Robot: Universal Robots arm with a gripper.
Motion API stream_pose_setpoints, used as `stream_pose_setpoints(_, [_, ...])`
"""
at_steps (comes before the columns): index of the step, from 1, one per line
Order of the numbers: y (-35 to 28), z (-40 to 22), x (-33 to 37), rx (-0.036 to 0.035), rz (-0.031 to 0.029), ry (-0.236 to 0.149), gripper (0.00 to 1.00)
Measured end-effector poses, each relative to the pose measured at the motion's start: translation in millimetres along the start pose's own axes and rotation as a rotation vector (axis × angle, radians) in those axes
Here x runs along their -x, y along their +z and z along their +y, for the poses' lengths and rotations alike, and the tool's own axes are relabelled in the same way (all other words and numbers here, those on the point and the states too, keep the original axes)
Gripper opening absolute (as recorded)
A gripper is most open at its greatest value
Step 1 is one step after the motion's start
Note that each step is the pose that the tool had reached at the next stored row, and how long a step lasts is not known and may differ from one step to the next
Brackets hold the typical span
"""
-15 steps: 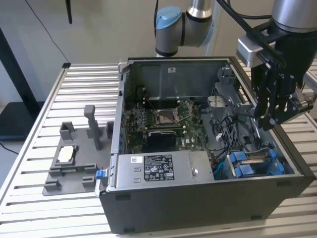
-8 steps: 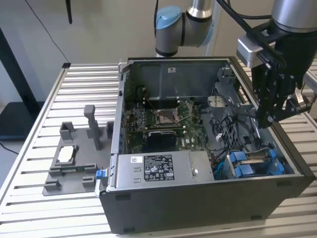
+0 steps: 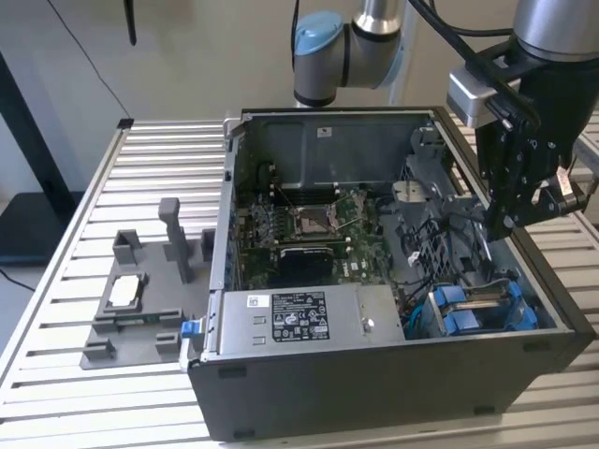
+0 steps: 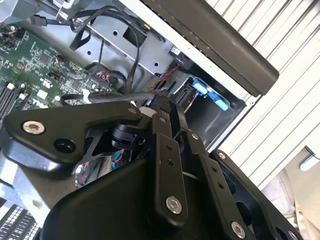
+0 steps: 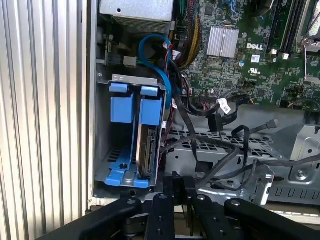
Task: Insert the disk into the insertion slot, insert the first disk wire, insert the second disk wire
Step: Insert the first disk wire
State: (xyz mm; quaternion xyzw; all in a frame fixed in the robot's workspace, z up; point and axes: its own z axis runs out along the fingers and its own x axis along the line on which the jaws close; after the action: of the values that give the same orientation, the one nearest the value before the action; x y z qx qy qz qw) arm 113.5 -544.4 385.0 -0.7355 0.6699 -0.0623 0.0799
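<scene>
Right now the fingers are sitting closed together, tips all but touching, while black wires are trailing just past them; whether one is being pinched I cannot tell. Near the tips, the slot is standing in a corner of the case, close to the side wall with a small gap between, so room is lying open mainly toward the circuit board. The disk is sitting on edge in the slot between blue rails, with a free space beside it nearer the wall. The wires are crossing the gap between fingers and slot, their plug ends lying apart from the disk.

In the exterior view the arm is reaching down over the case's edge on the exterior view's right. The case is lying open on a slatted worktop, with a silver box along its near wall and a grey holder just beside it on the exterior view's left. In the second wrist view the case's dark rim is running close alongside the fingers, with blue tabs beneath it.
</scene>
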Motion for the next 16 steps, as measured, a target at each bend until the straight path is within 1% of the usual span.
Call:
stream_pose_setpoints(4, [0.0,0.0,0.0,0.0,0.0,0.0,0.19])
stream_pose_setpoints(5, [0.0,0.0,0.0,0.0014,0.0001,0.0,0.19])
stream_pose_setpoints(6, [0.3,-0.2,0.0,0.0083,-0.0004,0.0,0.19])
stream_pose_setpoints(9, [1.4,-2.1,-0.8,0.0396,-0.0032,0.001,0.19])
stream_pose_setpoints(11, [2.6,-3.8,-2.0,0.0564,-0.0047,0.002,0.19])
stream_pose_setpoints(13, [4.4,-5.4,-4.6,0.066,-0.0055,0.002,0.19])
stream_pose_setpoints(14, [5.6,-5.9,-6.3,0.0692,-0.0058,0.002,0.19])
stream_pose_setpoints(16, [8.1,-6.2,-9.3,0.072,-0.0061,0.003,0.19])
